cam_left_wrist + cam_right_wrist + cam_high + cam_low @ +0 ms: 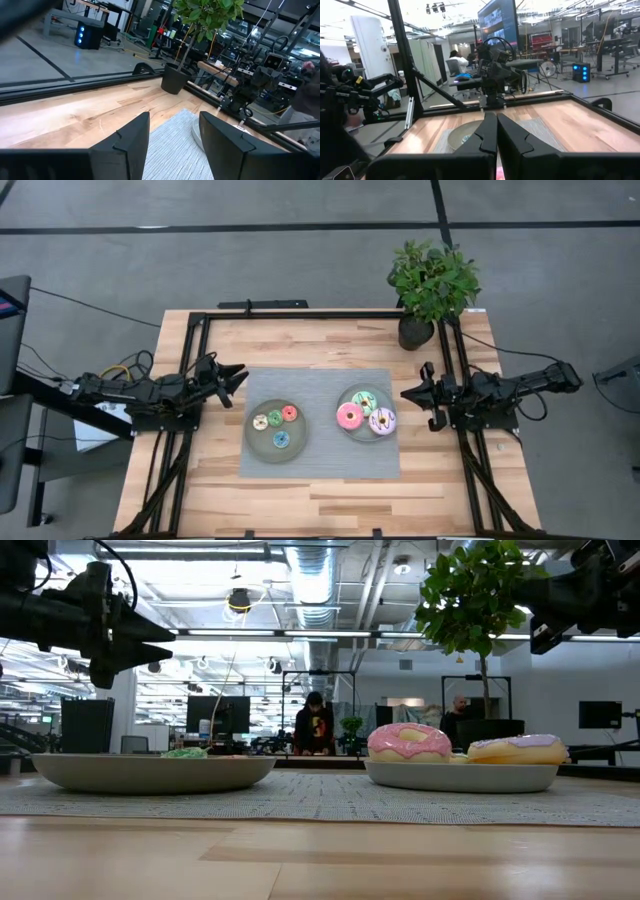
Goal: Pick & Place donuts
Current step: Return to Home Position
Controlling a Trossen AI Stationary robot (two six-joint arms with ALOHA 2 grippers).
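Four tiny donuts, cream (260, 422), green (275, 418), red (289, 413) and blue (281, 439), lie on the left grey-green plate (254, 442). The pink (350, 416), green-white sprinkled (364, 402) and white-purple sprinkled (382, 421) donuts lie on the right plate (372, 437). In the low view the pink donut (410, 742) and the white-purple donut (518, 748) show side by side. My left gripper (237, 376) hovers open, left of and beyond the left plate, above the table. My right gripper (408, 393) hovers shut, just right of the right plate.
Both plates sit on a grey mat (320, 460) in the middle of the wooden table. A potted plant (430, 285) stands at the far right corner. A dark frame (300, 314) runs along the table's far edge and sides. People sit in the room beyond (315, 725).
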